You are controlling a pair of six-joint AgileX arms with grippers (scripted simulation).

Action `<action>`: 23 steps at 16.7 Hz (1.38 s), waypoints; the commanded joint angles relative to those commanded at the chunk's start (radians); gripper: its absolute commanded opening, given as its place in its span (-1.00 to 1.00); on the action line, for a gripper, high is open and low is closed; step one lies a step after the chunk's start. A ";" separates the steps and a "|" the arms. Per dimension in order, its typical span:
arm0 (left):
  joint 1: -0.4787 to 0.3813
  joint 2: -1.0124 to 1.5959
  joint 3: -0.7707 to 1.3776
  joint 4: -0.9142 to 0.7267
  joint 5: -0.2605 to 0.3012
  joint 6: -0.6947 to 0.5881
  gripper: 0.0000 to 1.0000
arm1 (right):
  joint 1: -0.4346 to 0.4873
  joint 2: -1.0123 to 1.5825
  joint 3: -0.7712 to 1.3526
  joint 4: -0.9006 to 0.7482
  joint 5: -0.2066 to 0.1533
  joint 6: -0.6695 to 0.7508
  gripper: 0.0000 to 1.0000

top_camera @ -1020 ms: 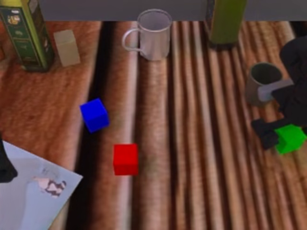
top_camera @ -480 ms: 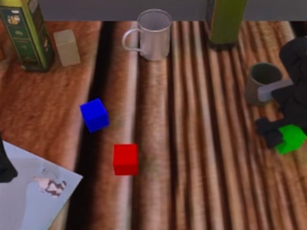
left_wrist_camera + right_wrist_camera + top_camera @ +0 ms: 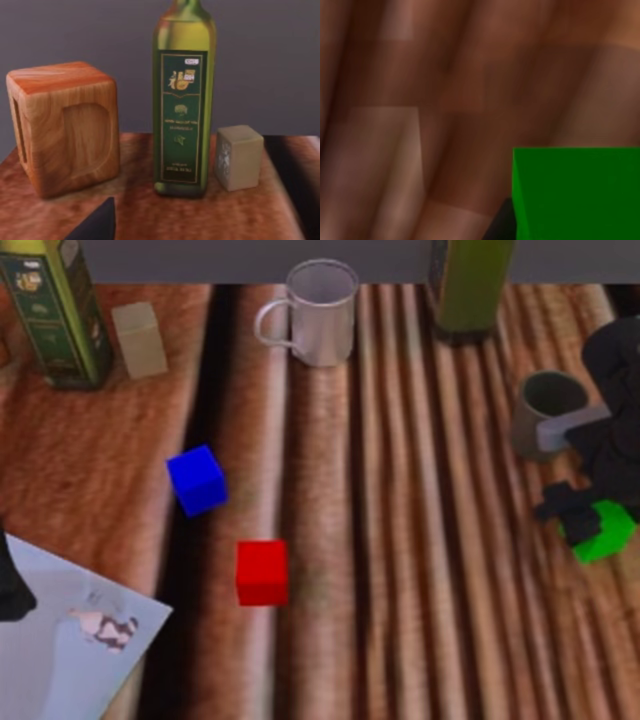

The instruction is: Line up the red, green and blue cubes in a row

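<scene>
The green cube (image 3: pixel 610 533) lies near the table's right edge and fills a corner of the right wrist view (image 3: pixel 575 195). My right gripper (image 3: pixel 570 518) has closed on the cube, a dark finger against its left side. The blue cube (image 3: pixel 197 480) sits left of centre, turned slightly. Just to its lower right rests the red cube (image 3: pixel 262 572). My left gripper (image 3: pixel 8 585) is parked at the table's left edge, mostly out of view.
A white mug (image 3: pixel 320 312) stands at the back centre and a grey mug (image 3: pixel 548 410) beside my right arm. At the back left are an olive oil bottle (image 3: pixel 182 100), a beige block (image 3: pixel 238 157) and a wooden box (image 3: pixel 62 125). A printed sheet (image 3: pixel 70 640) covers the front left corner.
My right gripper has closed on the green cube. The green cube has shifted slightly left; the other cubes have not moved, nor has the left arm.
</scene>
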State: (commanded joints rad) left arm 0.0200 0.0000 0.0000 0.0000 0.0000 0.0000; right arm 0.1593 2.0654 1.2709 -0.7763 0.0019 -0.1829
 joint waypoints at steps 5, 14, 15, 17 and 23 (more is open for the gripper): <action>0.000 0.000 0.000 0.000 0.000 0.000 1.00 | 0.000 0.000 0.000 0.000 0.000 0.000 -1.00; 0.000 0.000 0.000 0.000 0.000 0.000 1.00 | 0.003 -0.066 0.090 -0.158 -0.002 0.001 -1.00; 0.000 0.000 0.000 0.000 0.000 0.000 1.00 | 0.004 -0.082 0.110 -0.197 -0.002 0.000 -1.00; 0.000 0.000 0.000 0.000 0.000 0.000 1.00 | 0.006 -0.109 0.139 -0.246 -0.002 -0.001 -1.00; 0.000 0.000 0.000 0.000 0.000 0.000 1.00 | 0.013 -0.106 0.152 -0.257 -0.002 0.014 -1.00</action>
State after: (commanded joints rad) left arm 0.0200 0.0000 0.0000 0.0000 0.0000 0.0000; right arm 0.1722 1.9594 1.4231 -1.0331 0.0001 -0.1688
